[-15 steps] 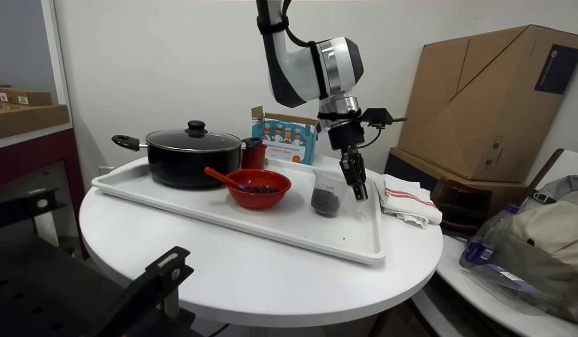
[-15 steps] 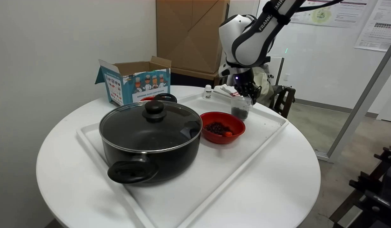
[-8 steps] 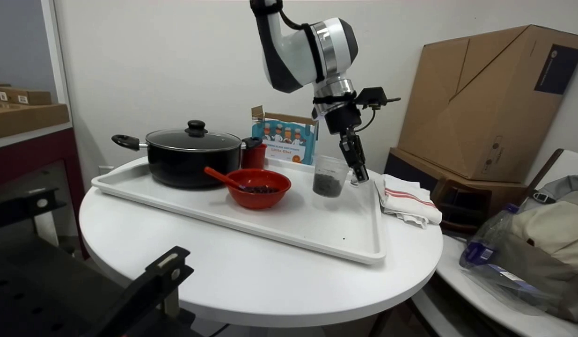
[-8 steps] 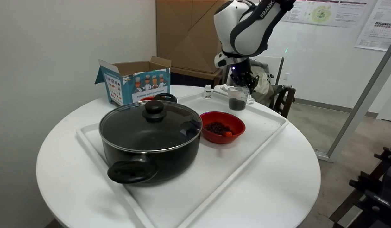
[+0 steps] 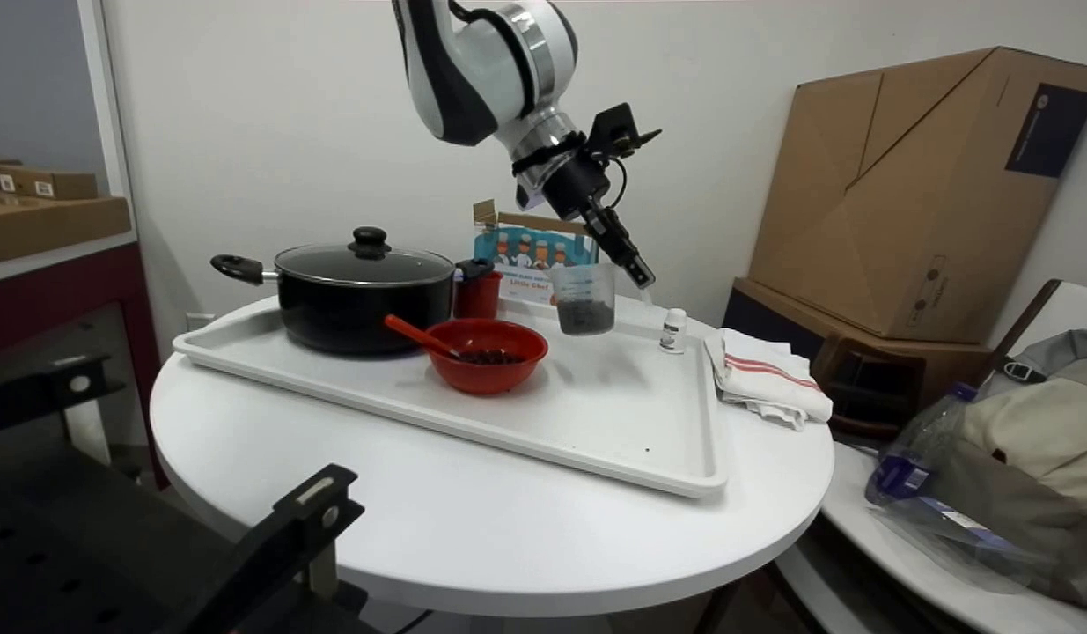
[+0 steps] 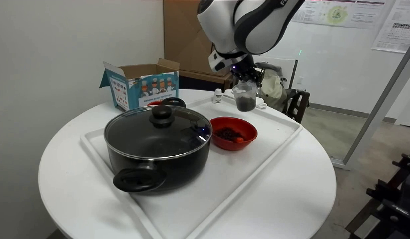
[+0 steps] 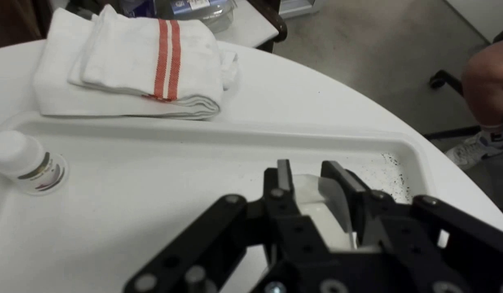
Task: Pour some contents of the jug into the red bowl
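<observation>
The clear jug hangs above the white tray, close to upright, with dark contents in its lower part. My gripper is shut on the jug's handle, whose translucent wall shows between the fingers in the wrist view. The jug's body is hidden there. The red bowl stands on the tray, lower than the jug and to its left in that exterior view. The bowl holds dark bits and a red spoon. The jug is apart from the bowl.
The black lidded pot stands beside the bowl on the tray, with a red cup behind. A small white bottle is on the tray. A folded towel and an open box are near.
My gripper has lifted the jug off the tray and carried it up and toward the bowl's side, uncovering the white bottle in an exterior view. The bowl and pot have not moved.
</observation>
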You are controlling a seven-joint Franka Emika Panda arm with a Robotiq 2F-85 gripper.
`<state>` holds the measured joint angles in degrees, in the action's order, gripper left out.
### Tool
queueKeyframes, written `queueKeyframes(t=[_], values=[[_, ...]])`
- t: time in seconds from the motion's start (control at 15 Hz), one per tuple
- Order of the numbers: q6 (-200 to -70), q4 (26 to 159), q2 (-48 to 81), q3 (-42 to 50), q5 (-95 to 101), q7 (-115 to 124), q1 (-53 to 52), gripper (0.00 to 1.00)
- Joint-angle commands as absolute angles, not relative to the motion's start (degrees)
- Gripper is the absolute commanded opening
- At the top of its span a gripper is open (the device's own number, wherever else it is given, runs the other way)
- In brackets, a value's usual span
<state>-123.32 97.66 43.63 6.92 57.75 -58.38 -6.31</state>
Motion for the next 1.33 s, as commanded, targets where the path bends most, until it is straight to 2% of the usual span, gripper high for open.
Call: queueKeyframes(t=[0.0, 0.67, 1.27], values=[[-116.83, 101.64, 40.36, 5.54, 65.73, -51.97, -9.11, 0.06], [-98.62, 108.43, 38.71, -2.01, 77.8, -36.3, -12.96, 0.06], [-84.4, 112.22, 40.92, -5.1, 86.09, -32.82, -14.06, 0.06]])
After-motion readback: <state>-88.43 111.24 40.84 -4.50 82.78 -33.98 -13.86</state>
